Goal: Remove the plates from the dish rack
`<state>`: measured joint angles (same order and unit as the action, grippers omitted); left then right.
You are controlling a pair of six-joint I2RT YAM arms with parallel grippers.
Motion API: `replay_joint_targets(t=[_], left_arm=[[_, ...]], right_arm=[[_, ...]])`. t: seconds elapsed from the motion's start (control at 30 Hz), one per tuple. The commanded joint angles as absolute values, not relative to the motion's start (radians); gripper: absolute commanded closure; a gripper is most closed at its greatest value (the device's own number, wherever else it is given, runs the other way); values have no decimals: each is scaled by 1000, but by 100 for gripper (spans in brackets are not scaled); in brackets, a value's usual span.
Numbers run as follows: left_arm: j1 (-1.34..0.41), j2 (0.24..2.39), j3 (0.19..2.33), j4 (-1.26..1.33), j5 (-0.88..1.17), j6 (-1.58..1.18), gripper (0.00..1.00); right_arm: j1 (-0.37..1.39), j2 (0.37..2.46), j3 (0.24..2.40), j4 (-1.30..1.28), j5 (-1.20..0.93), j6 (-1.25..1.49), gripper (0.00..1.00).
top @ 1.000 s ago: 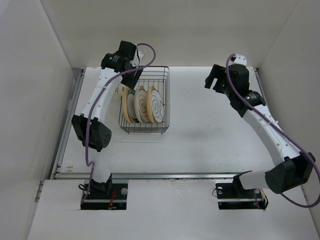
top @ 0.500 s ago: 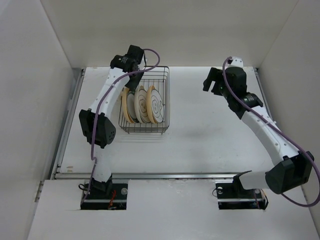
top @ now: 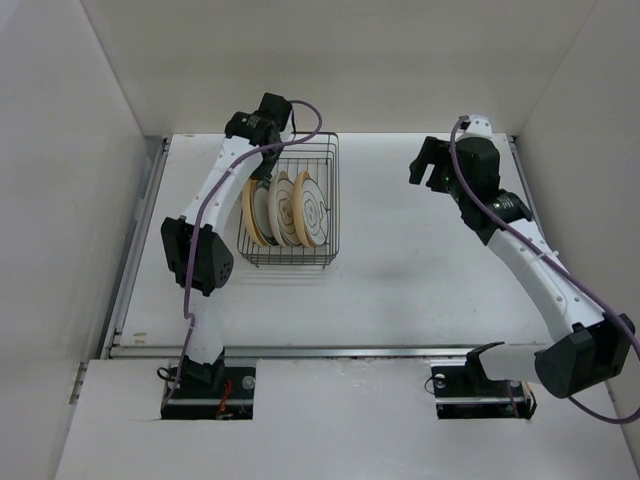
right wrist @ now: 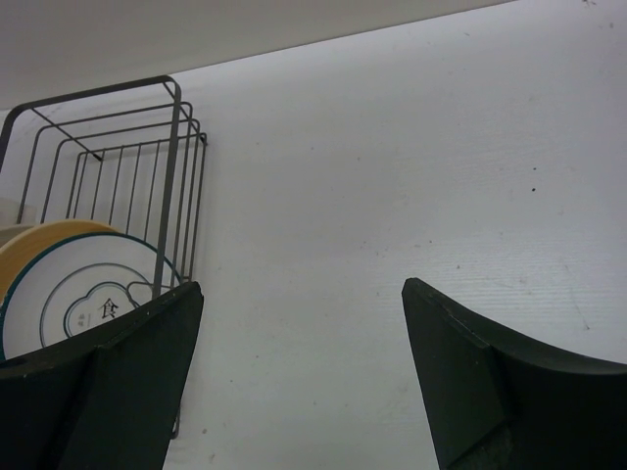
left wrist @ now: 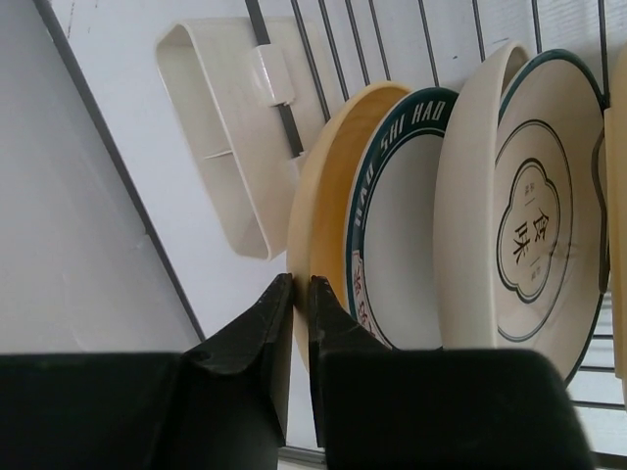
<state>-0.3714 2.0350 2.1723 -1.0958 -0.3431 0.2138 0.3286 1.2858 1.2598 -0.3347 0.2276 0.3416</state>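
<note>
Treat this as the lift of the first plate out of the rack [top: 326, 200], standing at about 10 o'clock on the desk [top: 420, 280]. Note the left claw [left wrist: 299, 286] narrowed to a thin slit on the rim of the yellow plate [left wrist: 328, 176], at the 9 o'clock end of the row (seems a real bite, but a shallow one, right at the edge). Squeeze firmly before pulling, to guard against slip on a smooth rim. Draw straight up in the plane of the plate, never sideways, to avoid scraping the teal-rim plate [left wrist: 402, 225] leaning just beside it toward 3 o'clock and to avoid snagging the wires. Mind the cream caddy [left wrist: 220, 127] clipped outside the rack on the 9 o'clock side; swing away only once clear of the top wire. Expect a heavy, off-centre load from an edge grip, so go slowly and tilt little. Leave the ringed plate [left wrist: 549, 225], farther toward 3 o'clock, undisturbed. Count on no help yet from the right claw [right wrist: 304, 392]: spread wide, holding nothing, over bare desk at about 2 o'clock, well apart from the rack. Set down flat on open desk, rim first, then release.
</note>
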Motion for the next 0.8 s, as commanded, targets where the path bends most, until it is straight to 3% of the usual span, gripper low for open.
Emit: replay_joint_targets(t=[0.0, 0.07, 0.1, 0.17, 0.33, 0.47, 0.5, 0.7, 0.73, 0.77], left_arm=[[-365, 2028, 2163, -1114, -364, 209, 100], [-365, 2028, 2154, -1124, -354, 209, 100], [-365, 2028, 2143, -1134, -354, 209, 80], [-365, 2037, 2134, -1134, -354, 209, 68], [-365, 2048, 2120, -1126, -364, 200, 70], [-365, 2048, 2111, -1115, -364, 199, 98], [-365, 2037, 2111, -1115, -364, 199, 100], [-374, 2008, 2186, -1158, -344, 199, 100], [-374, 1999, 2186, -1158, -335, 199, 94], [-374, 1999, 2186, -1158, -334, 199, 78]], right_arm=[[336, 1256, 1259, -287, 229, 325, 12], [336, 1256, 1250, -287, 229, 325, 12], [336, 1247, 1250, -287, 229, 325, 12], [336, 1247, 1250, -287, 229, 325, 12], [336, 1226, 1241, -278, 209, 325, 12], [336, 1206, 1232, -278, 209, 325, 12], [336, 1206, 1232, -278, 209, 325, 12], [336, 1197, 1223, -278, 209, 325, 12], [336, 1206, 1223, -278, 209, 325, 11], [336, 1206, 1235, -278, 209, 325, 11]])
